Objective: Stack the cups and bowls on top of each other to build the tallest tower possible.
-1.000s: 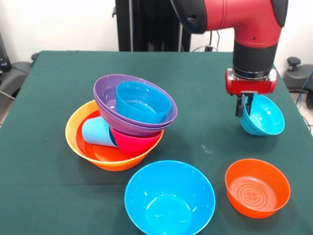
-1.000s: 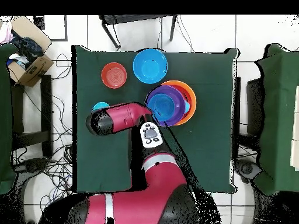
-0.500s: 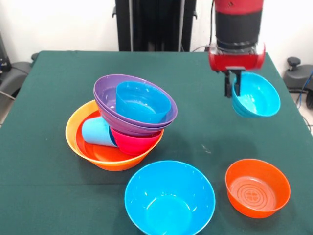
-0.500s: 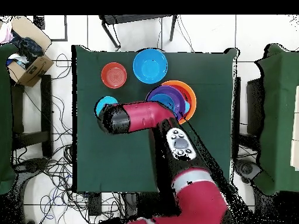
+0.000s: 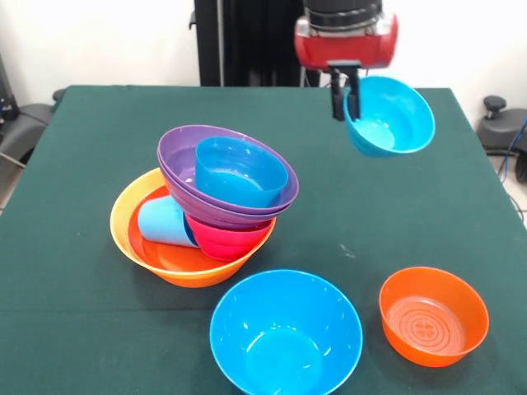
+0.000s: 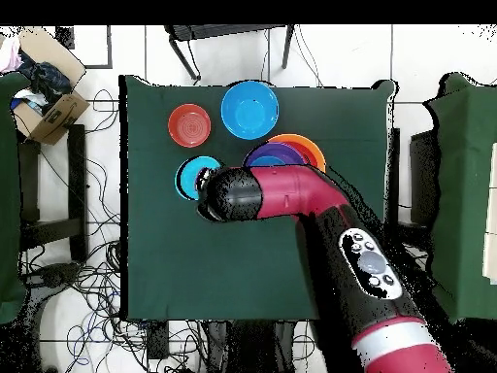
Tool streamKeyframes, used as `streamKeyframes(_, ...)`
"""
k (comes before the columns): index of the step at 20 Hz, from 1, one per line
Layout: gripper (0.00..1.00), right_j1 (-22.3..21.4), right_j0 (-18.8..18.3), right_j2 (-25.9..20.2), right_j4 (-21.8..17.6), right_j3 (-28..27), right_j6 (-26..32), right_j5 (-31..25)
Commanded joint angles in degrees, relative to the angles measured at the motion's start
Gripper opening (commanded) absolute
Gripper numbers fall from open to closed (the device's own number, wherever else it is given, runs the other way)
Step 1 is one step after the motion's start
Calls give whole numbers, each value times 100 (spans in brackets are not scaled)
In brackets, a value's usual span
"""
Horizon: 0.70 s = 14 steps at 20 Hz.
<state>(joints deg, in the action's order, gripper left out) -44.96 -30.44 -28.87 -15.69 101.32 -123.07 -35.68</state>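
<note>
The robot's black two-fingered hand (image 5: 343, 95), hanging from a red wrist block, is clamped on the rim of a glossy cyan plastic bowl (image 5: 389, 116) and holds it in the air above the green cloth-covered table (image 5: 99, 132), the bowl tilted with its open side facing up and toward the front camera. In the overhead view the red arm covers most of the hand, and the cyan bowl (image 6: 197, 177) shows as a round shape just past the arm's black end. Below the hand and to its left in the front view stands the leaning tower (image 5: 210, 210): a wide orange plastic bowl (image 5: 132, 226) at the base, a tapered light blue plastic tumbler (image 5: 165, 222) lying on its side inside it, a magenta bowl (image 5: 226, 240) beside the tumbler, then two nested purple bowls (image 5: 177, 160) tilted on top, with a blue bowl (image 5: 239, 171) resting in the upper one. Well apart from the hand, near the front edge of the table, sit a large blue plastic bowl (image 5: 285, 336) and, to its right, a smaller red-orange plastic bowl (image 5: 433, 315), both upright, empty and not touching each other.
</note>
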Motion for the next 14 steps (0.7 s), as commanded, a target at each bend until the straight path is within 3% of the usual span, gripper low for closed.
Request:
streamKeyframes(1, 0, 62, -533, -872, -787, -95, 2439, -616)
streamKeyframes(4, 0, 177, -822, -1035, -1041, -261, 2875, -834)
streamKeyframes(14, 0, 402, -1631, -1462, -1658, -240, 3898, -721)
